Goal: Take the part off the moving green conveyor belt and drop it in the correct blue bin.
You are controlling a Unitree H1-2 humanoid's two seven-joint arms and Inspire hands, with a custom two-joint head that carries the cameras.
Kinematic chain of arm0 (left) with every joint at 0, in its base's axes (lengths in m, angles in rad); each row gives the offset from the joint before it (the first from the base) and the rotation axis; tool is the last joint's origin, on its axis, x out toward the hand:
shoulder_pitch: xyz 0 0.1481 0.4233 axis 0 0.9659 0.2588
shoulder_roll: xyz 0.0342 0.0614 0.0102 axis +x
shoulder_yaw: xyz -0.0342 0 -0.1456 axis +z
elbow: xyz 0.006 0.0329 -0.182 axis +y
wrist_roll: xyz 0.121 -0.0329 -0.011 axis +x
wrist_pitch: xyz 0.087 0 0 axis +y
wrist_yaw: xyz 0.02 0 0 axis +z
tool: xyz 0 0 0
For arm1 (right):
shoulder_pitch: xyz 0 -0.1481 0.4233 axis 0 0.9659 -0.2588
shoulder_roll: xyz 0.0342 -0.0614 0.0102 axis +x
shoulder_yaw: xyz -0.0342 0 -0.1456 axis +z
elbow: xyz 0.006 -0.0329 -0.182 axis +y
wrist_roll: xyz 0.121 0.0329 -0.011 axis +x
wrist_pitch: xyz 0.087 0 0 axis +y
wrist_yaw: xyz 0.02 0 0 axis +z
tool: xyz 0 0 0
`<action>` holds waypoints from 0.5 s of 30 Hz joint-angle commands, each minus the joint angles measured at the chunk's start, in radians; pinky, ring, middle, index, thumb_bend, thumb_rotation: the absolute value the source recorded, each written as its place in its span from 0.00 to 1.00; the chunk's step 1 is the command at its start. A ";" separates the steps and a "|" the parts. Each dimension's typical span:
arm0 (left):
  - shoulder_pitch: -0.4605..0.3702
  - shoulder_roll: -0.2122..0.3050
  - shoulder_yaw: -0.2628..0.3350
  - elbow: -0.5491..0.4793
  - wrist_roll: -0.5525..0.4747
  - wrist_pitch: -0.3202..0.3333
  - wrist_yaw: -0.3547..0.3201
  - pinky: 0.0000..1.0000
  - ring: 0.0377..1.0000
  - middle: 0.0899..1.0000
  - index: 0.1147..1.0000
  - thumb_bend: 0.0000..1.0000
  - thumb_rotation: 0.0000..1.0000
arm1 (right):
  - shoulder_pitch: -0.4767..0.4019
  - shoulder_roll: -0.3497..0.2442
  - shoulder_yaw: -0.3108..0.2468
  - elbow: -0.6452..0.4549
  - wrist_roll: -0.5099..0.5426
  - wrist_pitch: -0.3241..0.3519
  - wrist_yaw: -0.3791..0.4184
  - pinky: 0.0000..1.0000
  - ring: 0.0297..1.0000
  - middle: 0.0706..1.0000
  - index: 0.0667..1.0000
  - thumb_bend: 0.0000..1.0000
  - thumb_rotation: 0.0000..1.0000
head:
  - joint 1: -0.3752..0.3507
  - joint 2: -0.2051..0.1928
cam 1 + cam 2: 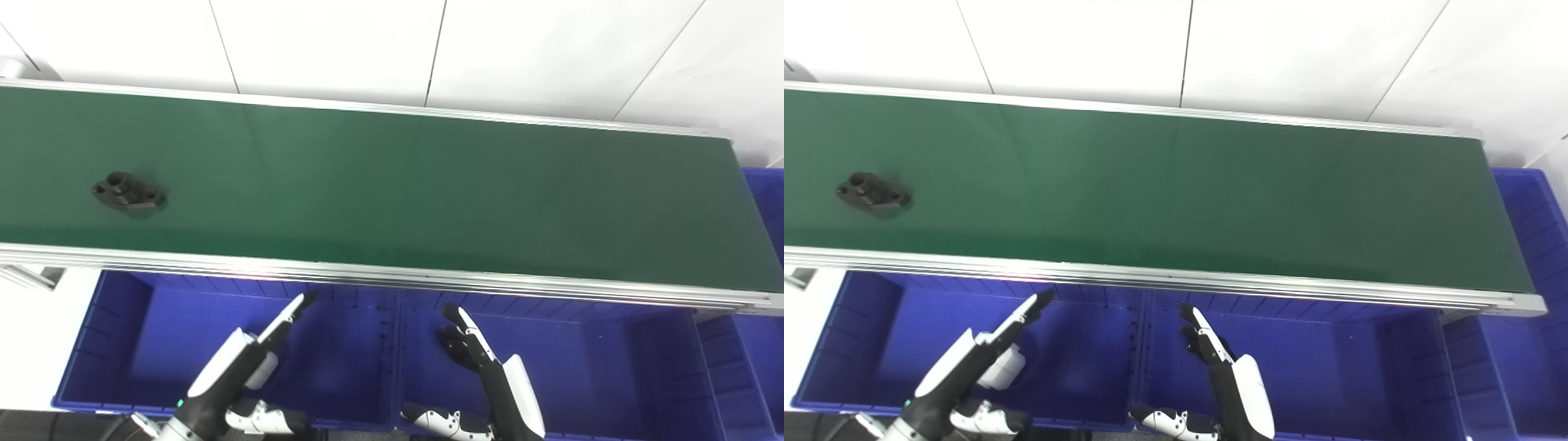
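A black part (129, 193) with a raised hollow boss and flange holes lies on the green conveyor belt (392, 190) at the far left; it also shows in the right eye view (874, 192). My left hand (245, 361) is open and empty, fingers stretched out, above the left blue bin (110, 343) below the belt. My right hand (484, 361) is open and empty above the middle blue bin (600, 367). Both hands are on the near side of the belt, well right of the part.
The belt's aluminium rail (392, 278) runs between the hands and the belt. A third blue bin (765, 202) sits at the belt's right end. White wall panels stand beyond the belt.
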 commanded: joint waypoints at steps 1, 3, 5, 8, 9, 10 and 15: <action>-0.004 -0.012 -0.008 -0.024 0.002 -0.039 0.031 0.97 1.00 1.00 1.00 0.80 0.77 | 0.021 -0.013 -0.006 -0.061 0.019 -0.045 0.002 0.78 0.87 0.92 0.94 0.84 0.38 | 0.005 0.002; -0.008 -0.024 -0.018 -0.016 -0.004 -0.046 0.038 0.99 1.00 1.00 1.00 0.79 0.77 | 0.027 -0.029 -0.013 -0.081 0.026 -0.030 0.019 0.82 0.89 0.94 0.97 0.85 0.41 | 0.002 0.003; -0.012 -0.036 -0.034 -0.009 -0.006 -0.048 0.043 0.99 1.00 1.00 1.00 0.79 0.79 | 0.024 -0.047 -0.024 -0.091 0.022 -0.021 0.034 0.81 0.89 0.94 0.97 0.85 0.43 | -0.004 0.005; -0.032 -0.059 -0.078 0.020 -0.012 -0.049 0.061 1.00 1.00 1.00 1.00 0.76 0.83 | 0.009 -0.083 -0.040 -0.091 0.051 -0.018 0.066 0.74 0.87 0.96 1.00 0.85 0.59 | -0.006 0.002; -0.039 -0.065 -0.089 0.033 -0.014 -0.050 0.067 1.00 1.00 1.00 1.00 0.76 0.84 | 0.008 -0.087 -0.044 -0.087 0.056 -0.023 0.070 0.72 0.86 0.97 1.00 0.85 0.61 | -0.006 0.002; -0.045 -0.068 -0.102 0.045 -0.019 -0.049 0.074 1.00 1.00 1.00 1.00 0.74 0.86 | 0.007 -0.090 -0.047 -0.083 0.057 -0.030 0.070 0.67 0.82 0.97 1.00 0.85 0.65 | -0.006 0.000; -0.052 -0.090 -0.112 0.072 -0.054 -0.037 0.070 1.00 1.00 1.00 1.00 0.73 0.98 | 0.018 -0.084 -0.058 -0.095 -0.043 -0.030 0.043 0.79 0.87 0.94 0.99 0.75 0.83 | -0.017 0.003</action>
